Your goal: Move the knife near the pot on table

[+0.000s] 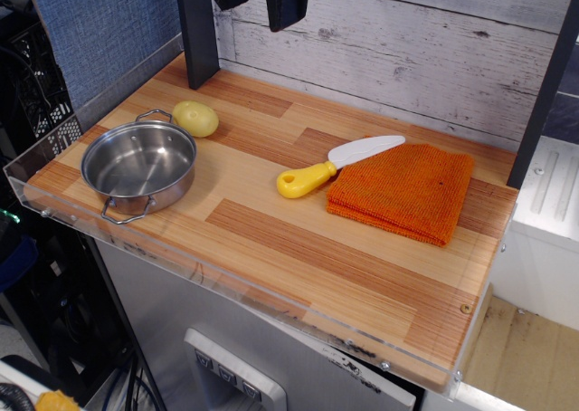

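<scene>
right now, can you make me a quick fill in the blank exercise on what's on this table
1. The knife has a white blade and a ____ handle.
2. The knife's blade lies on the folded ____ cloth.
3. The pale yellow ball sits next to the ____, which has two wire loop handles.
4. The inside of the pot is ____.

Missing words: yellow; orange; pot; empty
</scene>
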Action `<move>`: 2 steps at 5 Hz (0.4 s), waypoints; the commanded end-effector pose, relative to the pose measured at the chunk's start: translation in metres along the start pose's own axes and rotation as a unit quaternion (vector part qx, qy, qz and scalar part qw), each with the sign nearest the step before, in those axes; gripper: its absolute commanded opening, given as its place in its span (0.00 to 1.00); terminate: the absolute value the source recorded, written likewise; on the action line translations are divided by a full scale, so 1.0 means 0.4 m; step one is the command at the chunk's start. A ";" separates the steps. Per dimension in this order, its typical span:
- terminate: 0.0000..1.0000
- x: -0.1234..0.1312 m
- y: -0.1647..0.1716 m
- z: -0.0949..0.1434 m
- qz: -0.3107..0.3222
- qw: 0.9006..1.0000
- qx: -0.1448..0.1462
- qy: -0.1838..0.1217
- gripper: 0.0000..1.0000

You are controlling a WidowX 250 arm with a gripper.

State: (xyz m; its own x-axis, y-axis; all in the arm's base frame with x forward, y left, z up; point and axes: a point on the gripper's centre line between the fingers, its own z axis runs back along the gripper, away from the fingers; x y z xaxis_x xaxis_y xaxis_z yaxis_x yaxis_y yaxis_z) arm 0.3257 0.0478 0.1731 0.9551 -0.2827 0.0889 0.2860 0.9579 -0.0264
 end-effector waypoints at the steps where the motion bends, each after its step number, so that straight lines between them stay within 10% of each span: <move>1: 0.00 0.000 0.000 0.000 0.000 1.000 0.000 0.000 1.00; 2: 0.00 0.004 -0.010 -0.025 0.001 1.000 0.009 -0.005 1.00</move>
State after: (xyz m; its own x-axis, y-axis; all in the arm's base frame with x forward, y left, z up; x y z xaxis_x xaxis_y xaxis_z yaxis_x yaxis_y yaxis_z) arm 0.3252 0.0424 0.1507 0.9599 -0.2733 0.0625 0.2757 0.9607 -0.0319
